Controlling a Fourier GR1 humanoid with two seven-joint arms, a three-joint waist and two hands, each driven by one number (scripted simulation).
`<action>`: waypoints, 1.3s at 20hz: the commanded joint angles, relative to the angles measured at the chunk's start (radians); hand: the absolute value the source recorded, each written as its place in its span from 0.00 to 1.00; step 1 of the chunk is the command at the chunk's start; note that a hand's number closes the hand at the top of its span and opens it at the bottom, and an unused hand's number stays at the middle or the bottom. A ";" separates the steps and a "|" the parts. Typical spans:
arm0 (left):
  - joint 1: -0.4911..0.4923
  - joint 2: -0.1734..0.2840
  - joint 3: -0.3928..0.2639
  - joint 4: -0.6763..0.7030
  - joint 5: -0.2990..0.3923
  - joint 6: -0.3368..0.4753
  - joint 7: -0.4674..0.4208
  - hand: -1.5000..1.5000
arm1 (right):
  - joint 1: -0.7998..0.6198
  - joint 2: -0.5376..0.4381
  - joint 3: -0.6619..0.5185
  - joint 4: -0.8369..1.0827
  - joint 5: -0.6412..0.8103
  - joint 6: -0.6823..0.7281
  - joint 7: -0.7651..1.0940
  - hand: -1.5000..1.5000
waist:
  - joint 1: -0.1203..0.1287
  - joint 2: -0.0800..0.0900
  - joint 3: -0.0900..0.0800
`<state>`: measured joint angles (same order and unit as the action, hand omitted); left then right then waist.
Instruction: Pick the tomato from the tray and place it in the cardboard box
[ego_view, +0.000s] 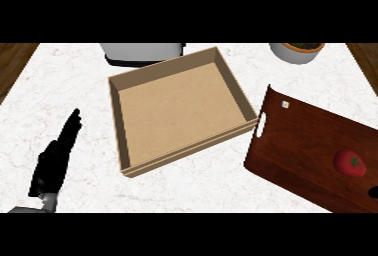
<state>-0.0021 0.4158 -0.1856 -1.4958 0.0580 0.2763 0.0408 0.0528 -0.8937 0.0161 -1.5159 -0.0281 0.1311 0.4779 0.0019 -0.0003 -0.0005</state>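
Your tomato (350, 163) sits on the wooden tray (295, 145) at the right, well apart from your left hand (55, 155), which rests with fingers straight on the counter (66, 90) at lower left. The cardboard box (177, 107) lies between them.

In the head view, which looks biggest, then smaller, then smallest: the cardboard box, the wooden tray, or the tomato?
1. and 2. Cardboard box and wooden tray: they look about alike, and the tray runs off the picture's edge, so I won't rank them.
3. Tomato: clearly the smallest.
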 joint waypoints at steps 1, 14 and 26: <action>0.007 -0.010 0.018 -0.071 -0.033 -0.001 0.053 0.50 | -0.030 0.084 0.024 0.002 0.082 -0.006 0.075 0.00 | 0.001 0.000 0.001; -0.005 -0.079 0.075 -0.093 -0.103 -0.072 0.109 0.50 | -0.024 0.223 -0.053 0.127 0.272 0.058 -0.022 0.00 | -0.001 0.000 0.001; 0.008 -0.154 0.149 -0.044 -0.172 -0.129 0.070 0.50 | -0.022 0.324 -0.158 0.138 0.389 0.108 -0.071 0.00 | -0.003 0.000 0.000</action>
<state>0.0037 0.2858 -0.0566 -1.5520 -0.0942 0.1549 0.1105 0.0005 -0.6090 -0.1184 -1.3832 0.3174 0.2507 0.4460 0.0005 -0.0004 -0.0001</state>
